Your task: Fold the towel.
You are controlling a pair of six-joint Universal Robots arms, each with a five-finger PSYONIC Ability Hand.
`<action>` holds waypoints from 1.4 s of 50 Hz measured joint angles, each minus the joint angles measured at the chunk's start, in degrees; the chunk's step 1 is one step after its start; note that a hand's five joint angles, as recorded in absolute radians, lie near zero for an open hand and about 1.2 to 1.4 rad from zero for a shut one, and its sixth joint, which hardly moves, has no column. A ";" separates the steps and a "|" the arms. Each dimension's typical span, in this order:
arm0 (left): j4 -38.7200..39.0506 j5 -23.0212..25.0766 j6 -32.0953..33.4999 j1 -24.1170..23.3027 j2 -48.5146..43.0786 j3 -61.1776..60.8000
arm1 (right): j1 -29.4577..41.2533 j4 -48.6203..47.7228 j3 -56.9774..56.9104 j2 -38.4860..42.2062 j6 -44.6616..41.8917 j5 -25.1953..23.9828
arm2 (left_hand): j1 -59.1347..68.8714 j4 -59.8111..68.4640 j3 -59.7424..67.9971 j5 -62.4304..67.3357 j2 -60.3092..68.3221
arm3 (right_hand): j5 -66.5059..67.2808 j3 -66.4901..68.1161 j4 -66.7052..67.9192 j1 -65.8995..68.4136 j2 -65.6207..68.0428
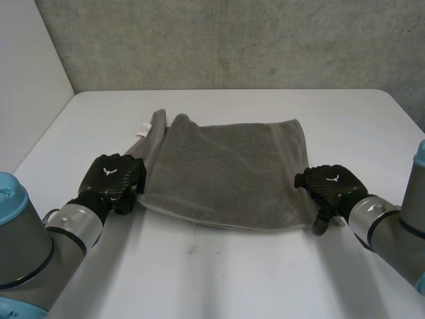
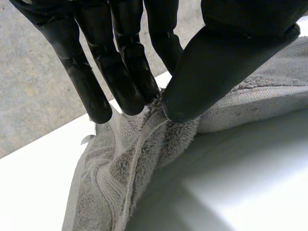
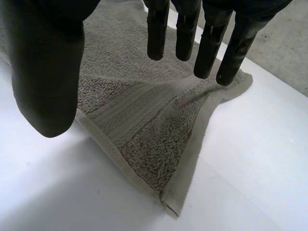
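A grey towel (image 1: 226,173) lies spread out on the white table (image 1: 219,279), with a loose strip trailing off its far left side. My left hand (image 1: 113,179) sits at the towel's near left corner. In the left wrist view, that hand (image 2: 216,62) pinches a bunched edge of the towel (image 2: 125,163) between thumb and fingers. My right hand (image 1: 329,186) rests at the near right corner. In the right wrist view, this hand (image 3: 43,72) hovers open, fingers straight and thumb apart, above the towel's corner (image 3: 144,130), which lies flat on the table.
A small white label (image 1: 142,128) sits on the towel's trailing strip. A concrete wall (image 1: 252,40) runs behind the table and a pale wall (image 1: 26,73) stands at the left. Bare tabletop stretches in front of the towel.
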 measured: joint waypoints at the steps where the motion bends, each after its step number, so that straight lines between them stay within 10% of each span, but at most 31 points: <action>1: 0.00 0.00 0.00 0.00 0.03 0.06 | 0.03 -0.83 0.25 0.27 0.40 -0.02 | 0.00 -0.01 0.00 0.00 0.00 | -0.13 0.00 0.00 -0.15 0.00; 33: -0.02 -0.11 -6.01 1.05 0.45 2.46 | 2.36 -21.26 0.85 8.13 3.09 6.08 | 0.00 0.00 0.00 0.00 0.00 | 16.74 17.44 17.50 16.96 16.30; 70: 0.06 0.29 -5.36 2.44 -3.36 1.02 | -2.69 -13.23 0.86 4.54 3.49 5.40 | -10.68 -11.49 -11.35 -11.06 -11.51 | 55.55 55.44 55.95 55.21 54.73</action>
